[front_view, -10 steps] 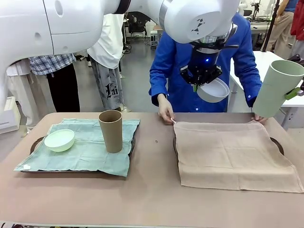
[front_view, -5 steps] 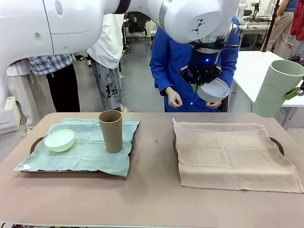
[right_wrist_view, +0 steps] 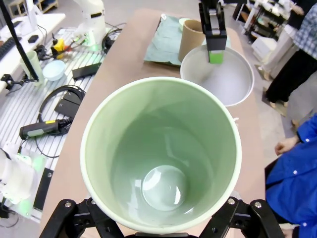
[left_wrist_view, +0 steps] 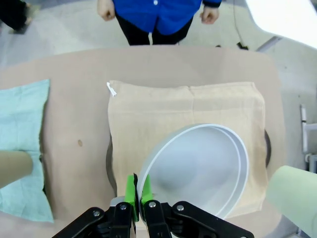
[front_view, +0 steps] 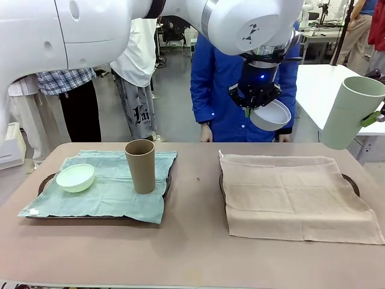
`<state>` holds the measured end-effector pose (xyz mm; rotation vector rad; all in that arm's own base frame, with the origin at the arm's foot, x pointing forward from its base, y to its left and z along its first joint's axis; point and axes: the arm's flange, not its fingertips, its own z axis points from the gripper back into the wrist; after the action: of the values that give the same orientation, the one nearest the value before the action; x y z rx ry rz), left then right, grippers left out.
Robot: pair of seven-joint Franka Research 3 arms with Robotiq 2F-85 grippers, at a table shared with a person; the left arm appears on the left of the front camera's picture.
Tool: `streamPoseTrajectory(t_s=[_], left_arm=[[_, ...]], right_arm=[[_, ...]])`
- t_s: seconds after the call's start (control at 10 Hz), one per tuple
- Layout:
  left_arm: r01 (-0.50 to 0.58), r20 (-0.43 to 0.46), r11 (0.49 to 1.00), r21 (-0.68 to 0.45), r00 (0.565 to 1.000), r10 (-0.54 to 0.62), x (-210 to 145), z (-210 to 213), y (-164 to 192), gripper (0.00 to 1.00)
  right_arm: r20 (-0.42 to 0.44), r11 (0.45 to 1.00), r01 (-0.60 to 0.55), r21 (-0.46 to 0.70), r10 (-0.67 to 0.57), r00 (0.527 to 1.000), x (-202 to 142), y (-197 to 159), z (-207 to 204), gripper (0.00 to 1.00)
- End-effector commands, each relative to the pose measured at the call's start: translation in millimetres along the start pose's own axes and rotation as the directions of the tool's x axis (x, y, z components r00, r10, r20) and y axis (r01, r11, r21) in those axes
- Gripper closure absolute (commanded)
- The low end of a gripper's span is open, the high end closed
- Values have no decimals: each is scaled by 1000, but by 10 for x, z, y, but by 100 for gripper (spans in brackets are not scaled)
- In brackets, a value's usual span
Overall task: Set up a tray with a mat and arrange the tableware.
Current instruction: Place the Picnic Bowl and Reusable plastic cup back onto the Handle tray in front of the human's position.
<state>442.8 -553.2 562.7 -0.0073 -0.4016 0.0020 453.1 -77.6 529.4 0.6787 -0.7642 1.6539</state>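
A: Left gripper (front_view: 257,108) status?
B: Pinched on the rim of the white bowl (front_view: 271,114), green pads (left_wrist_view: 131,191) either side of the wall, bowl tilted and hanging in the air above the far edge of the beige mat (front_view: 295,195). From its wrist camera the bowl sits at 5 o'clock over that mat.

A: Right gripper (front_view: 374,117)?
B: Fingers spread wide around the tall pale green cup (front_view: 351,111), held off the table at 2 o'clock from the beige mat, mouth leaning away. Its wrist camera looks straight down into the cup (right_wrist_view: 161,156).

A: Left-hand tray (front_view: 45,180)?
B: Pale green mat (front_view: 108,192) laid over it. Pale green bowl (front_view: 75,177) at 9 o'clock on the mat, tall brown cup (front_view: 141,165) upright at about 2 o'clock from the bowl, well apart from it.

A: Right-hand tray (front_view: 352,183)?
B: Covered by the beige mat, rim showing at 3 o'clock.

A: The person (front_view: 231,90)?
B: Blue coat, standing at the far edge, hands by the sides.
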Motion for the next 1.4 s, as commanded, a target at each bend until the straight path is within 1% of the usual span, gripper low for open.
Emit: streamPoseTrajectory(t_s=[0.0,0.1,0.2,0.3,0.4,0.7,1.0,1.3], left_arm=[[26,-49,998,-50,998,-29,-15,-299,111,96],[16,-96,996,-89,995,-25,-47,-492,146,96],[6,-120,989,-145,992,-24,-89,-671,183,96],[3,-136,984,-177,990,-27,-126,-798,244,96],[-7,-146,980,-197,989,-22,-152,-939,284,96],[-30,-224,982,-185,975,-12,-204,-1365,343,96],[-31,-249,989,-144,968,-5,-196,-1588,320,96],[-24,-272,992,-126,962,-11,-158,-1763,266,96]], right_arm=[[64,997,36,64,-40,997,-304,-124,-59,15],[97,995,46,89,-55,994,-460,-170,-135,15],[113,990,73,118,-86,990,-608,-197,-211,15],[131,989,72,131,-89,987,-704,-238,-301,15],[123,987,70,144,-88,988,-788,-262,-362,15],[73,980,89,178,-104,992,-1009,-335,-594,15],[12,975,103,197,-107,994,-1184,-421,-827,15],[-8,972,127,196,-128,992,-1396,-528,-1035,15]])
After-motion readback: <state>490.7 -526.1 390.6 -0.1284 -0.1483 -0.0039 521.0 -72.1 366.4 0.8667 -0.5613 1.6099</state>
